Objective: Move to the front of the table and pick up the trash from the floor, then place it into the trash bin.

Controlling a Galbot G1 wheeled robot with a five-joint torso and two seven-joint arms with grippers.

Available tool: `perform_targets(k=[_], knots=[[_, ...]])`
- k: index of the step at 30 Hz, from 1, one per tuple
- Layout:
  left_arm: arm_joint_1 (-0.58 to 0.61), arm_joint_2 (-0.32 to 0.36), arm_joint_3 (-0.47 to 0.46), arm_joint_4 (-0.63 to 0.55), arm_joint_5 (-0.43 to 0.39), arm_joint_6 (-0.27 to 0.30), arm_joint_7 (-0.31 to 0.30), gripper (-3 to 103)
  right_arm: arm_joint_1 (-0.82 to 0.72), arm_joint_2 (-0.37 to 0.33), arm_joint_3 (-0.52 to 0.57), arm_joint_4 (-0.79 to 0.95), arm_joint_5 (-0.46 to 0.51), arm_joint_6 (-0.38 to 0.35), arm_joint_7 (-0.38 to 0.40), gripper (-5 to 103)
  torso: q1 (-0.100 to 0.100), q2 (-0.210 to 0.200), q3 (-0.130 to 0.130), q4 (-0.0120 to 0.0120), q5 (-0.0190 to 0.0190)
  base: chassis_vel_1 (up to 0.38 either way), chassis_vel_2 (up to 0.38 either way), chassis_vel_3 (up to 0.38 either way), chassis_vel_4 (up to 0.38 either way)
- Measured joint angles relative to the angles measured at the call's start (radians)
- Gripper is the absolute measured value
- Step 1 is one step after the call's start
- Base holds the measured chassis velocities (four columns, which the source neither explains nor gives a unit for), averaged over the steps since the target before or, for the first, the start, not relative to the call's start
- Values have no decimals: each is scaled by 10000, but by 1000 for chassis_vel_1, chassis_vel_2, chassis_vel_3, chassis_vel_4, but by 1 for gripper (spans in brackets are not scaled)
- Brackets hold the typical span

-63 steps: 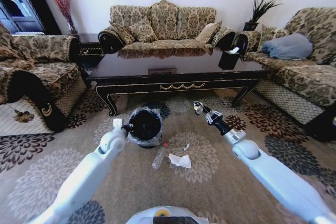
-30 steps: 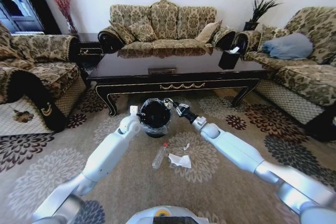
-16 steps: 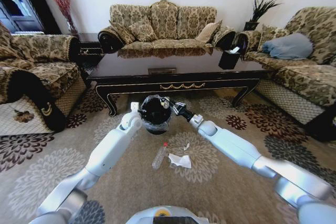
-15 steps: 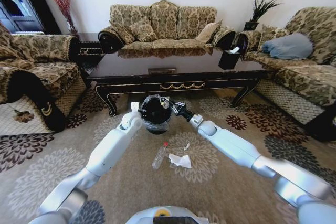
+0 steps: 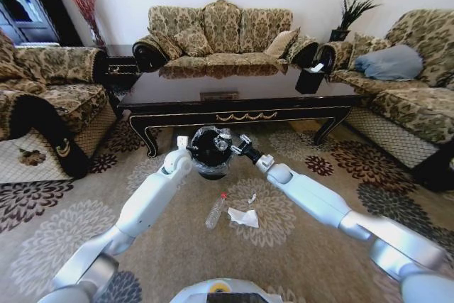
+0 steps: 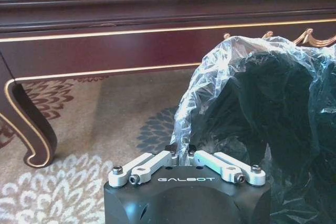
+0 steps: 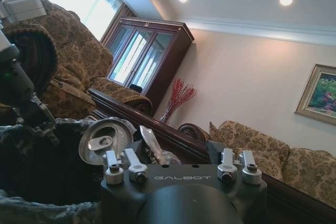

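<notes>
"GALBOT" — on both hands (image 6: 186, 179) (image 7: 183, 177)

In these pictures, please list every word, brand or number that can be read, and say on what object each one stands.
"GALBOT" – white letters on the black body of the left gripper, which pinches the clear liner of the trash bin.
"GALBOT" – white letters on the black body of the right gripper, beside a crushed can.
The plastic bottle on the floor: any label too small to read.
</notes>
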Motion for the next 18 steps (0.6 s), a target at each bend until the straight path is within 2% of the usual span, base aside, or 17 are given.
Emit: perform_targets(k=[2,5,8,18], knots=[[45,16,-27,-38,4,0,2,2,-3,-64,7,113,5,-32,0,78,0,0,0,0,-1,0,0,0,0],[67,-8,-29,-78,5,0,2,2,32,-59,-62,155,0,-87,16,83,0,0,0,1,-1,0,0,0,0],[131,-43,-28,-270,-8,4,-27,2,79,103,-219,73,-33,-146,114,97,0,0,0,0,-1,0,0,0,0],[290,140,-123,-493,-62,26,-115,2,516,547,-800,-412,-53,-141,232,100,0,0,0,2,-1,0,0,0,0]])
